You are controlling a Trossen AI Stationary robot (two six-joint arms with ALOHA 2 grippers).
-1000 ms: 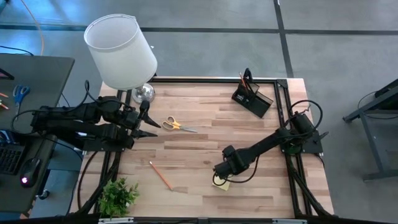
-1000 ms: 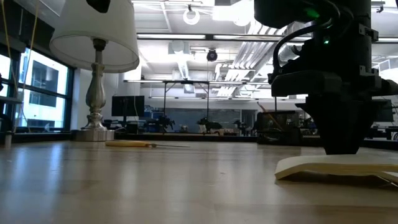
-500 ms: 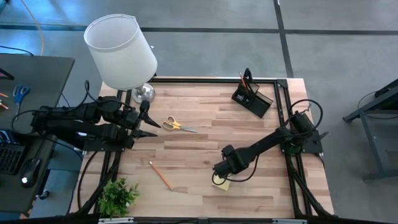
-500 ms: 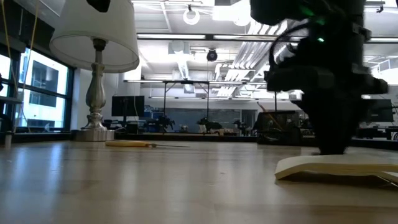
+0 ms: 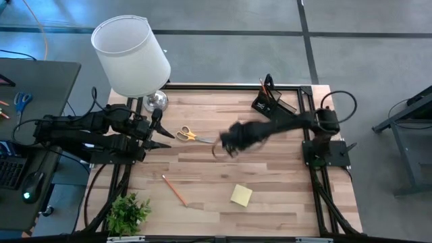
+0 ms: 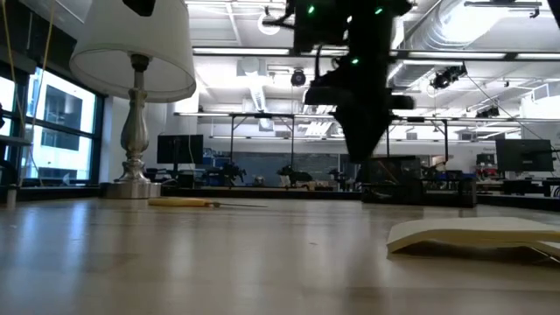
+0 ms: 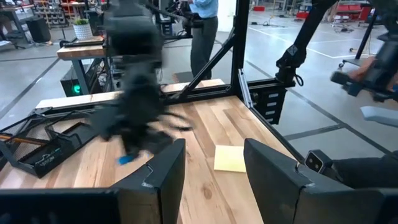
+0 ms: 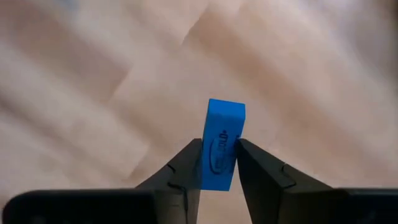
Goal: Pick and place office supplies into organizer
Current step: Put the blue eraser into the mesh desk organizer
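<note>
**Eraser in transit to the organizer**

Since a second ago the right arm has swung away from the yellow sticky-note pad (image 5: 241,195), which lies bare on the worktop (image 5: 283,202), and now blurs across the middle of the table. The right claw (image 8: 219,163) is clamped on the small blue eraser (image 8: 224,143), which stands upright between the fingers (image 8: 186,165), pinched low with most of its body proud of the tips. In the high view the right claw hangs near the yellow-handled scissors (image 5: 189,135), well short of the black organizer (image 5: 273,108) at the far right corner.

To do this step well, I judge the arm should slow before the organizer, centre the eraser over an open compartment and clear the pencils (image 5: 264,86) already standing there, then release low. The left claw (image 7: 211,165) waits with fingers apart at the left edge beside the lamp (image 5: 131,57).
</note>
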